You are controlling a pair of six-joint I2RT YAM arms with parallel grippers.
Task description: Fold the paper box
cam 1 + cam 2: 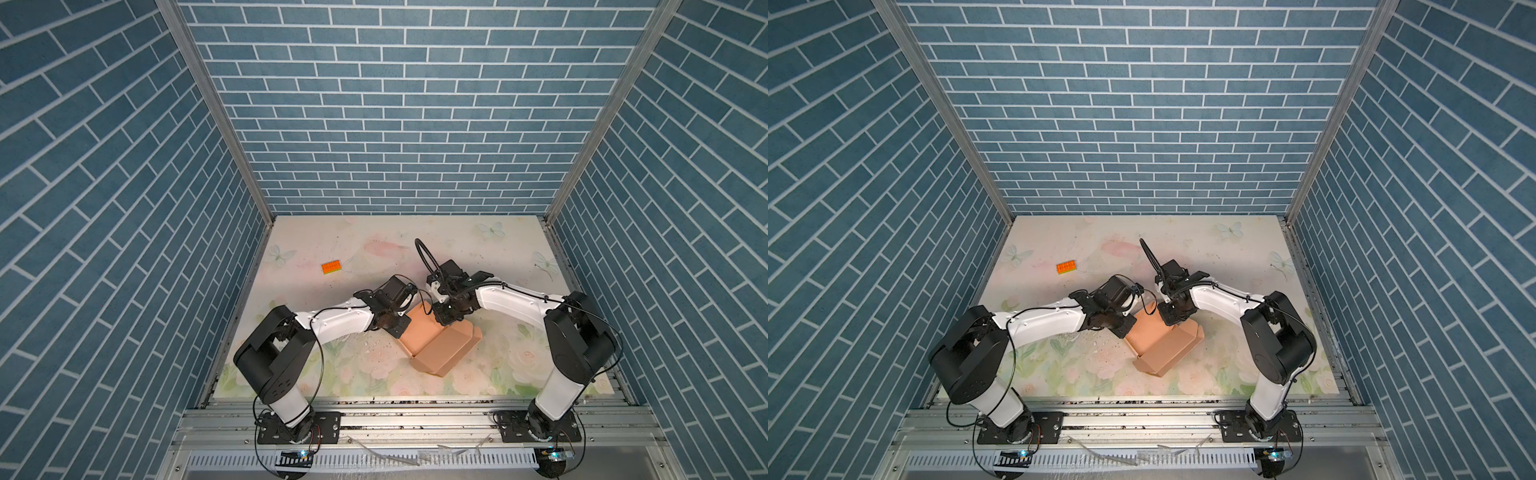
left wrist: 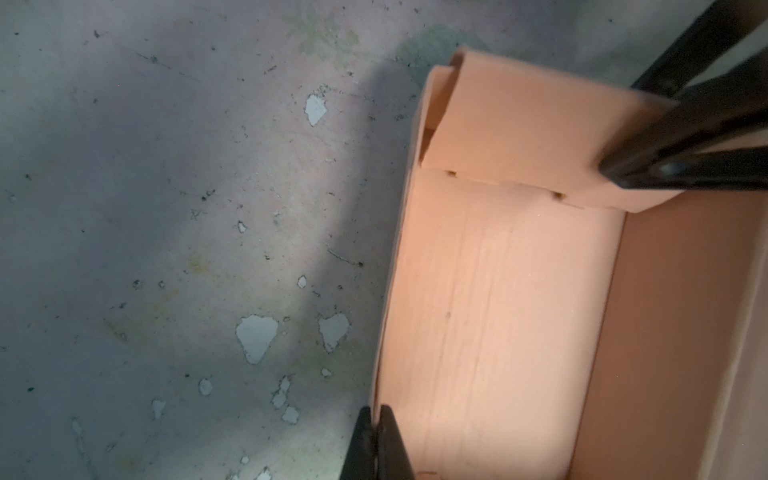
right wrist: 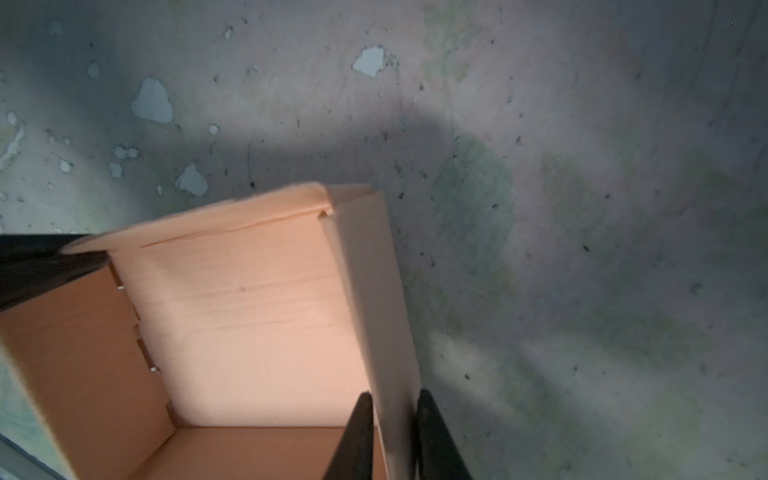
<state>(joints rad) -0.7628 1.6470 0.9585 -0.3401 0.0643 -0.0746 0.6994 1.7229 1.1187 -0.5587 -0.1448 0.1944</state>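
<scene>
The paper box (image 1: pixel 436 338) (image 1: pixel 1163 343), peach-tan cardboard, lies half formed near the middle of the table, with a shallow tray and raised walls. My left gripper (image 2: pixel 376 411) is shut on the thin edge of one side wall of the paper box (image 2: pixel 498 311). My right gripper (image 3: pixel 392 397) has a finger on each side of the folded-over wall at the adjoining side of the paper box (image 3: pixel 257 311), not shut on it. In both top views the left gripper (image 1: pixel 399 328) and the right gripper (image 1: pixel 445 320) meet over the box's far end, fingertips hidden under the wrists.
A small bright orange studded brick (image 1: pixel 331 267) (image 1: pixel 1066 267) lies on the floral table (image 1: pixel 374 249) to the back left. Blue brick-patterned walls close in three sides. A metal rail (image 1: pixel 415 415) with both arm bases runs along the front edge.
</scene>
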